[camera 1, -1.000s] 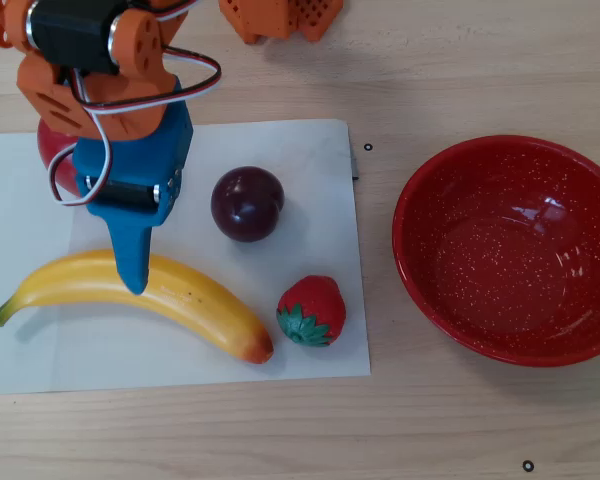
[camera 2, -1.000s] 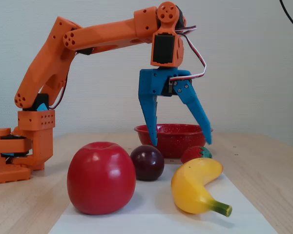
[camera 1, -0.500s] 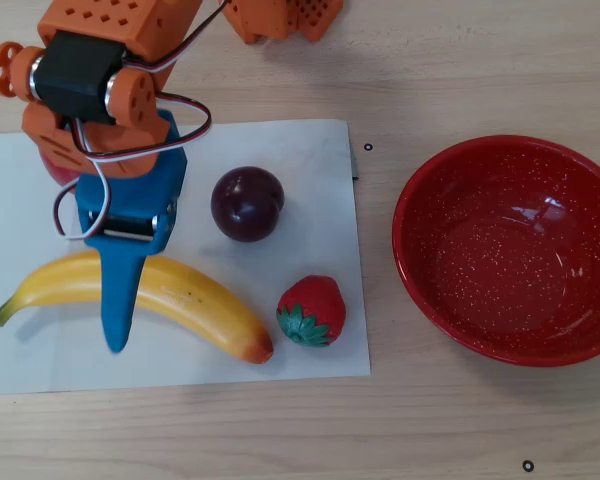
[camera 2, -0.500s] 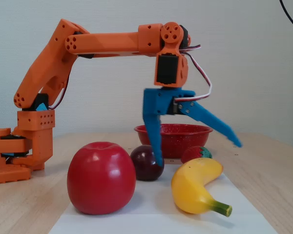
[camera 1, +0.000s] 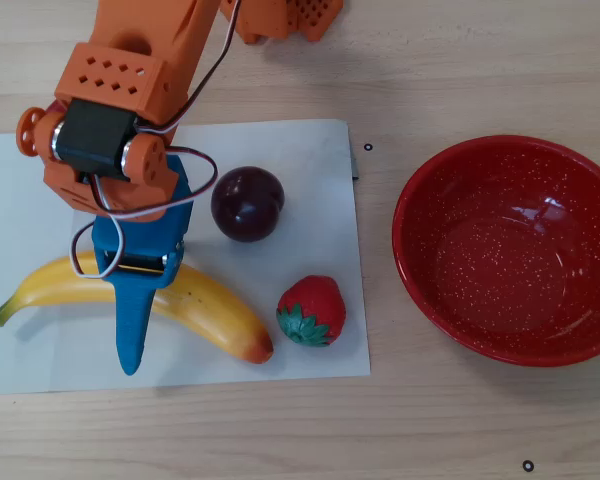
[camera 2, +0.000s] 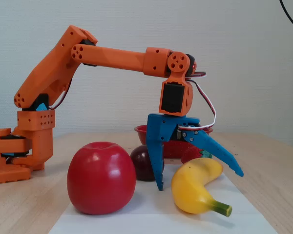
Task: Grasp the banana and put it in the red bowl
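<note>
The yellow banana (camera 1: 205, 310) lies on a white paper sheet, green stem to the left in the overhead view; in the fixed view the banana (camera 2: 198, 187) points its stem at the camera. My blue gripper (camera 1: 130, 288) is open and straddles the banana's middle. In the fixed view the gripper (camera 2: 199, 180) has one finger (camera 2: 158, 165) standing down to the paper and the other finger (camera 2: 219, 156) slanting out over the far side. The red speckled bowl (camera 1: 450, 300) sits empty to the right on the wood; in the fixed view the bowl (camera 2: 140, 129) is behind the gripper.
A dark plum (camera 1: 247, 203) and a strawberry (camera 1: 312, 310) lie on the paper (camera 1: 280, 150) between the banana and the bowl. A big red apple (camera 2: 101, 178) stands near the camera in the fixed view. The orange arm base (camera 2: 19, 151) is at the left.
</note>
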